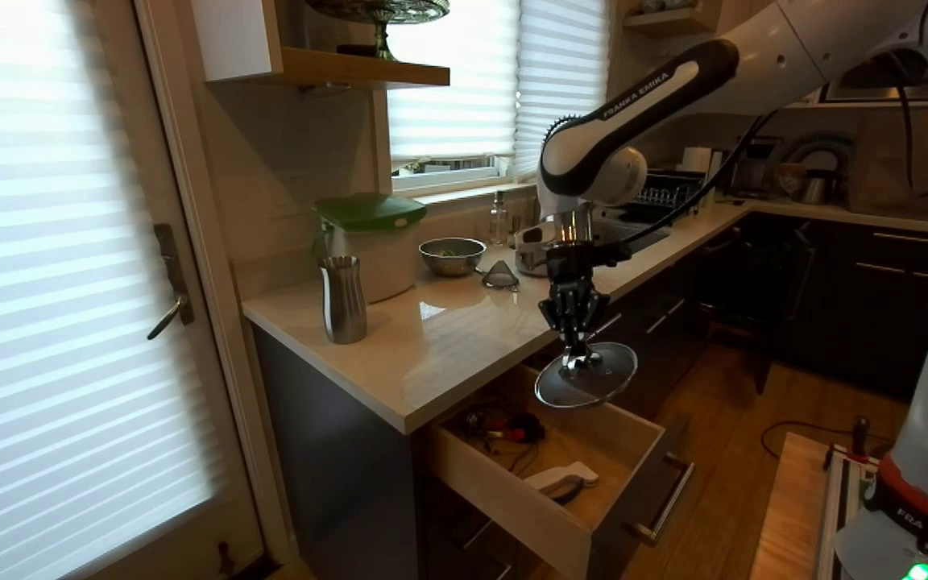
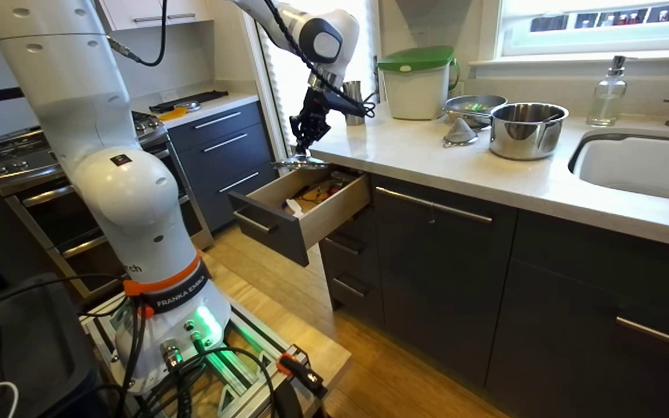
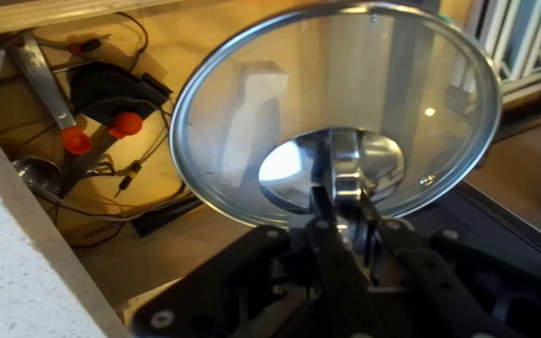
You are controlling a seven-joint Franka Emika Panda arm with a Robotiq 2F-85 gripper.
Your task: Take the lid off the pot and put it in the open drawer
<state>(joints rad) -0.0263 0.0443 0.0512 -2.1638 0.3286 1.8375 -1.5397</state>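
My black jointed gripper [image 1: 579,356] pinches the round clear-glass lid [image 3: 335,112], likely for the boxy wooden drawer [image 1: 516,507] beneath, six o'clock.

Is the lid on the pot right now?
No, the pot stands uncovered on the counter, and the lid hangs from the hand.

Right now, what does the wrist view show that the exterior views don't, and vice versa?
Wrist view only: a yellow-banded plug or probe in the drawer, too small to make out from outside.

Exterior views only: the uncovered pot on the counter, plus the steel canister and green-lidded bin.

Shared: the tool gripping the lid, the open drawer, and a white object inside it, seen in the wrist view through the lid's glass.
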